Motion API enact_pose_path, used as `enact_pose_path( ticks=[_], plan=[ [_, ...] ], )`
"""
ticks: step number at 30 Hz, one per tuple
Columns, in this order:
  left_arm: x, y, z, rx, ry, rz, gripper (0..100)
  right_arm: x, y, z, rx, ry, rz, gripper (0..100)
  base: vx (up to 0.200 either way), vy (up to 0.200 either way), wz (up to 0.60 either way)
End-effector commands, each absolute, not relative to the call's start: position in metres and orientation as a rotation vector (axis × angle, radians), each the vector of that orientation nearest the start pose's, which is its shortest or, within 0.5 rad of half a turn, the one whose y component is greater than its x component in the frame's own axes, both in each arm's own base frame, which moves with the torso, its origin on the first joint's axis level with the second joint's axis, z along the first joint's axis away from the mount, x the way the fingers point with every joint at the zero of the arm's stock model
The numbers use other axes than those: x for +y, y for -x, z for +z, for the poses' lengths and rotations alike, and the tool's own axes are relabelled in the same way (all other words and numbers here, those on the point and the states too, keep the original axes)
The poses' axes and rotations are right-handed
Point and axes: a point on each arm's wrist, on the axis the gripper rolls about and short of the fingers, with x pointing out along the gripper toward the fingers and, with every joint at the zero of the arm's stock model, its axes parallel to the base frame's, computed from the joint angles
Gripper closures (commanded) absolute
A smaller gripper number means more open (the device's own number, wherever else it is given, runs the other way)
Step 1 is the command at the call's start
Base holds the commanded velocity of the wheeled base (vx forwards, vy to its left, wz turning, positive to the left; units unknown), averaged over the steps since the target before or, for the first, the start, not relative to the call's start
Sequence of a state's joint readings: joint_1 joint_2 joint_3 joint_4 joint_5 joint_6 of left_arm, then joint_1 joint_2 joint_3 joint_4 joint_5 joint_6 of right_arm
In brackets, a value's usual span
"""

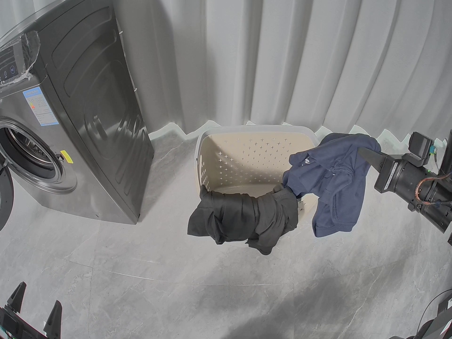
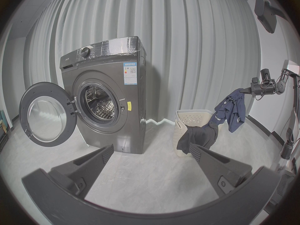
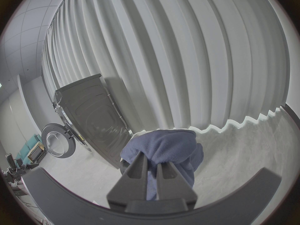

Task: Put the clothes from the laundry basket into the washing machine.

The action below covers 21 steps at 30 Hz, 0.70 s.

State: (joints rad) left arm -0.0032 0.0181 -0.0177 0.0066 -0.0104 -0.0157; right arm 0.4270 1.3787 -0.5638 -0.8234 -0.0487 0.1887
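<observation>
A beige laundry basket (image 1: 254, 140) stands on the floor before the curtain. A black garment (image 1: 245, 215) hangs over its near rim. My right gripper (image 1: 369, 158) is shut on a navy blue garment (image 1: 332, 180), lifted at the basket's right side with its lower part hanging beside the rim; the navy blue garment (image 3: 165, 146) bunches around the closed fingers. The grey washing machine (image 1: 89, 114) stands at the left with its round door (image 2: 45, 114) swung open and the drum (image 2: 100, 103) showing. My left gripper (image 1: 35, 307) is low at the near left, open and holding nothing.
A pleated white curtain (image 1: 282, 48) closes off the back. Grey marble-look floor (image 1: 165, 269) lies bare between the machine, the basket and me. A stand with cables (image 2: 290, 110) is seen at the right in the left wrist view.
</observation>
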Motion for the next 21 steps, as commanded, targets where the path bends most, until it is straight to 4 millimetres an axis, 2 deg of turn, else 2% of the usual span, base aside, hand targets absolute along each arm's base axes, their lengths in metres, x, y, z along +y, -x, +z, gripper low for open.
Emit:
enact_pose_path(
  ticks=[1, 21],
  plan=[
    [0.0, 0.023, 0.076, 0.006, 0.017, -0.014, 0, 0.092, -0.2, 0.221, 0.023, -0.191, 0.385, 100, 0.0, 0.2, 0.0],
    [0.0, 0.023, 0.076, 0.006, 0.017, -0.014, 0, 0.102, -0.197, 0.225, 0.01, -0.197, 0.434, 100, 0.0, 0.2, 0.0]
  ],
)
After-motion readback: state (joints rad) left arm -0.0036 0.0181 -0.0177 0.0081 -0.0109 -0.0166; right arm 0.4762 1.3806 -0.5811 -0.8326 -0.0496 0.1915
